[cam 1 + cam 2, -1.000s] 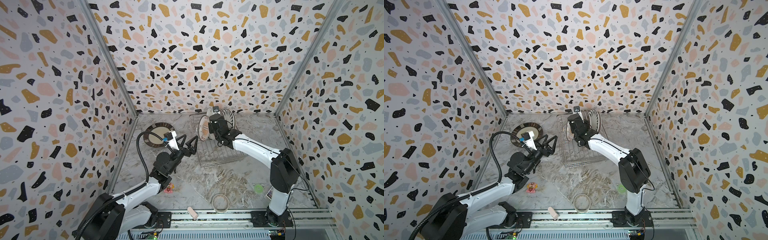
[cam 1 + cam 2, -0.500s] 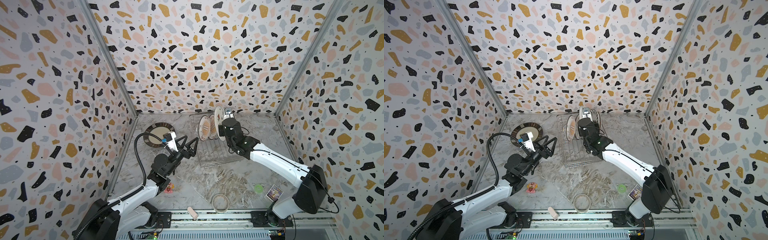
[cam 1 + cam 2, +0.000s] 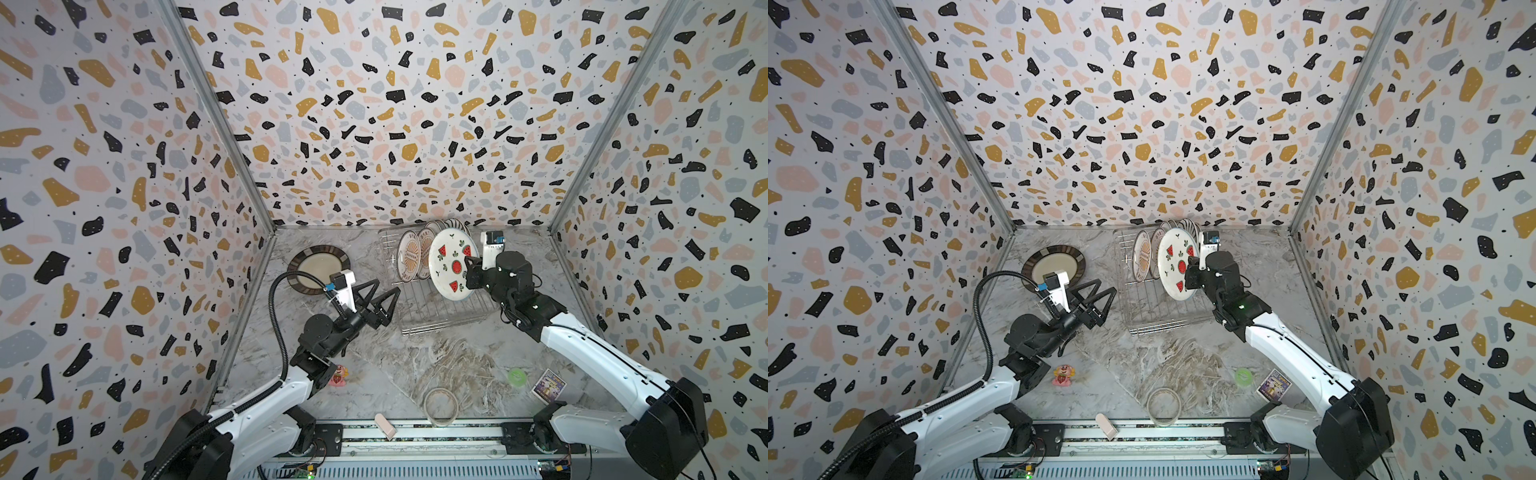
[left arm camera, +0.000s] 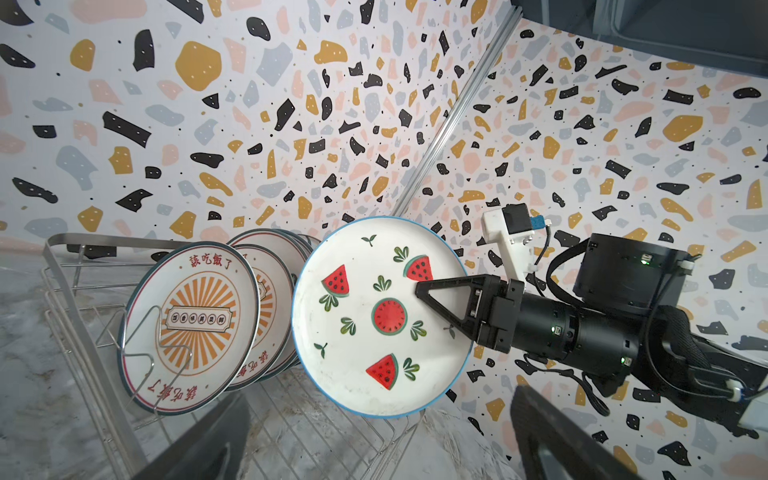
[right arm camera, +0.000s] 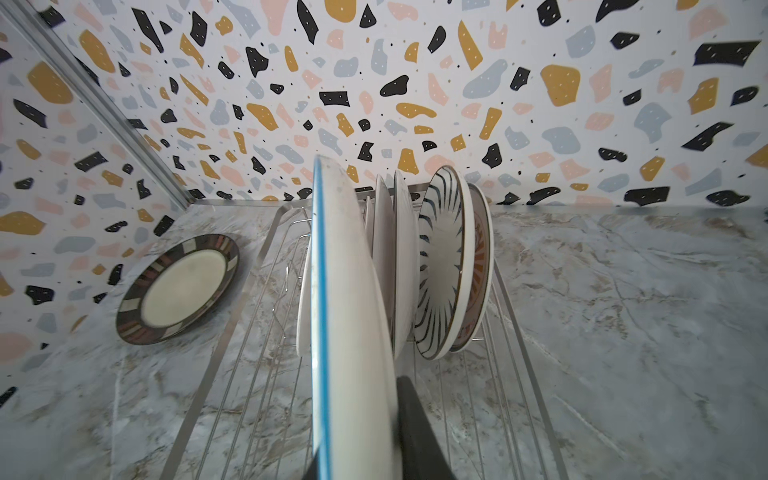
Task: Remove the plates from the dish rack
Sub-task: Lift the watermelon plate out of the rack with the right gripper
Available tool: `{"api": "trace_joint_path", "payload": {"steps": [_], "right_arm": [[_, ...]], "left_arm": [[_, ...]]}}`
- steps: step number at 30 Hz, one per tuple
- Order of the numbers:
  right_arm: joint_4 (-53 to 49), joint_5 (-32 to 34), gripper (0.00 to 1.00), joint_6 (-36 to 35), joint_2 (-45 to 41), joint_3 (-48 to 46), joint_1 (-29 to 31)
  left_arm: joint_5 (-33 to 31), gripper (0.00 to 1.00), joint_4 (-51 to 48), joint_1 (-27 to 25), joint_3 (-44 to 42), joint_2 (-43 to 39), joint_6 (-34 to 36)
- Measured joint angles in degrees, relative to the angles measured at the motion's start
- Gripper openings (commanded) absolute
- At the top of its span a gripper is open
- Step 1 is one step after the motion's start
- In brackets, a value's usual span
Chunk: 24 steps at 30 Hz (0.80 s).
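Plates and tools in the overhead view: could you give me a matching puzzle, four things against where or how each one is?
Things:
1. watermelon plate
2. dark-rimmed plate
3. sunburst plate
4. left tool

States:
A. open, holding nothing
B. standing on edge in the dish rack
C. gripped at its rim by the right tool
D. lying flat on the table, beside the rack

Pairs: 1-C, 2-D, 3-B, 4-A.

Tape ring (image 3: 440, 422), green disc (image 3: 516, 376), card (image 3: 549, 385) and pink toy (image 3: 338, 375) lie on the tabletop (image 3: 395, 370).
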Motion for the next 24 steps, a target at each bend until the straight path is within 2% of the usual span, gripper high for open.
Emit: {"api": "trace_joint_path", "payload": {"steps": [5, 12, 24], "right_arm": [[3.9, -9.6, 0.12, 4.6, -2.4, -5.2, -3.4], [11.7, -23.4, 0.12, 12.3, -4.3, -12.0, -7.9], [28.8, -37.6, 0.12, 22.3, -2.2, -16.7, -8.3]], "left_arm": [[3.7, 1.00, 1.8, 0.0, -0.7, 3.1, -0.8], [4.1, 1.00, 2.7, 0.0, -1.3, 6.1, -2.0], [4.7, 0.90, 9.1, -0.5, -1.3, 13.4, -6.9]]}}
